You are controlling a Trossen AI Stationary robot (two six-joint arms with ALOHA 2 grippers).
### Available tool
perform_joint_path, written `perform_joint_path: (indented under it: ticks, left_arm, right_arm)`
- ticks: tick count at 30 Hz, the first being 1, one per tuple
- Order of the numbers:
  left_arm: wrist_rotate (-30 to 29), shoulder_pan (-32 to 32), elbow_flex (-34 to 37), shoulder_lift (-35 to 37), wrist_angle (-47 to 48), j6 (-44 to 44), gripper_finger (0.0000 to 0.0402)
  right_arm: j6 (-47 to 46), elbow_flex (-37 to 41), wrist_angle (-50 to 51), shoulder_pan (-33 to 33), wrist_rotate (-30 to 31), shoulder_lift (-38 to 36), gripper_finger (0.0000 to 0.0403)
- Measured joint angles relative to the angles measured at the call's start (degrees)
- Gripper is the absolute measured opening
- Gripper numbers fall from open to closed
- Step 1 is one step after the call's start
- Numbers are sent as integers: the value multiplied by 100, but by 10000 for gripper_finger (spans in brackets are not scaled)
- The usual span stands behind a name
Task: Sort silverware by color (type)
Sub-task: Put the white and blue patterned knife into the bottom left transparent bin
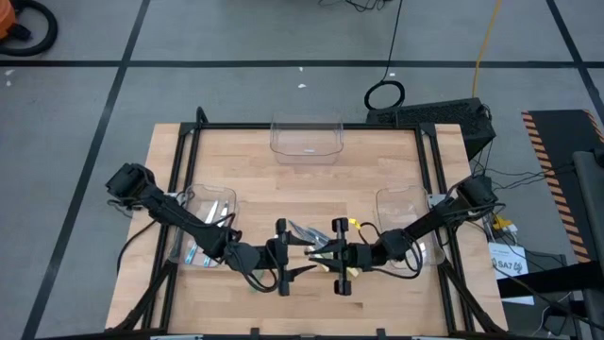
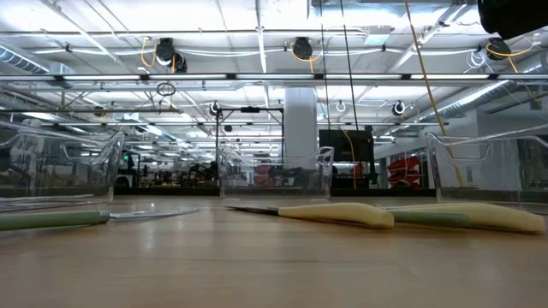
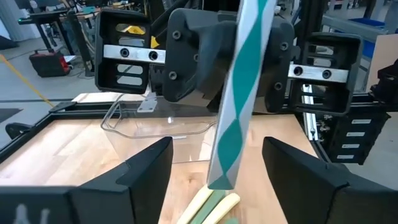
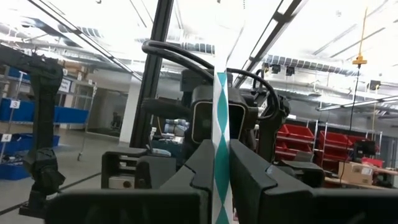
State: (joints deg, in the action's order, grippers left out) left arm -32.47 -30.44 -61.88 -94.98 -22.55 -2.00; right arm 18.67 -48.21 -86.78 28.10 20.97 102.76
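Note:
A utensil with a teal-and-white striped handle (image 3: 236,106) stands slanting between my two grippers over the table's near middle. My right gripper (image 4: 221,163) is shut on it. My left gripper (image 3: 217,158) faces it, open, with one finger on either side of the handle, apart from it. In the high view the two grippers (image 1: 300,257) (image 1: 323,257) meet tip to tip. More silverware lies flat on the wood below them: yellow handles (image 2: 342,214) and green ones (image 2: 51,220), which the left wrist view (image 3: 214,205) also shows. My right gripper pinches the striped handle (image 4: 221,124) between its two fingers (image 4: 255,177), reaching level from the table's right side. The handle runs on past the fingertips toward the left gripper, tilted upward. Its lower end (image 3: 221,180) hangs well above the utensils on the table.
Three clear bins stand on the table: one at the left edge (image 1: 189,203) holding several utensils, one at the far edge (image 1: 307,149), one at the right edge (image 1: 392,203). Shiny utensil heads (image 1: 304,231) lie just beyond the grippers. A black frame rims the table.

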Motion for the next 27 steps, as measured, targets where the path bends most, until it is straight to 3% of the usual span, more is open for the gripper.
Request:
perform_joint_path:
  ticks: [15,22,27]
  left_arm:
    - [0,-13,0,0,17,-52,103]
    - [-33,-6,-1,2,124,92,63]
    - [-31,-9,-5,7,284,83,60]
  right_arm:
    - [70,4,139,-2,21,-1,23]
    - [267,4,188,4,328,-2,23]
    - [310,9,270,4,330,-2,40]
